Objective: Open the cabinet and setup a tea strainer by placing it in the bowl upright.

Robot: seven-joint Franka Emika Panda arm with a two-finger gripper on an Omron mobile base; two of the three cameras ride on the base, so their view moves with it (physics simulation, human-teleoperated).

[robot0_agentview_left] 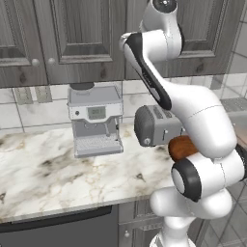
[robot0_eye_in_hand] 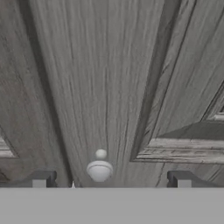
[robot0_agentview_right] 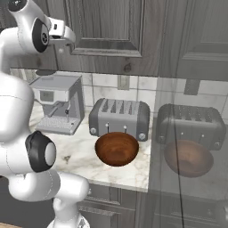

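The cabinet (robot0_eye_in_hand: 100, 78) is dark grey wood grain with raised-panel doors, and its doors are shut in every view. In the hand view its small round silver knob (robot0_eye_in_hand: 99, 169) is close in front of my gripper (robot0_eye_in_hand: 112, 179). The gripper is open, one fingertip (robot0_eye_in_hand: 41, 178) on each side of the knob and nothing between them. The reddish-brown bowl (robot0_agentview_right: 116, 148) stands empty on the counter in front of the toaster, and the arm half hides the bowl (robot0_agentview_left: 181, 146) in the left base view. The tea strainer is out of view.
A grey toaster (robot0_agentview_right: 119, 118) stands behind the bowl and a silver coffee machine (robot0_agentview_left: 95, 120) to its left on the marble counter (robot0_agentview_left: 48, 169). A glossy dark panel (robot0_agentview_right: 191, 133) at the right mirrors the toaster and bowl. Low drawer fronts sit under the counter.
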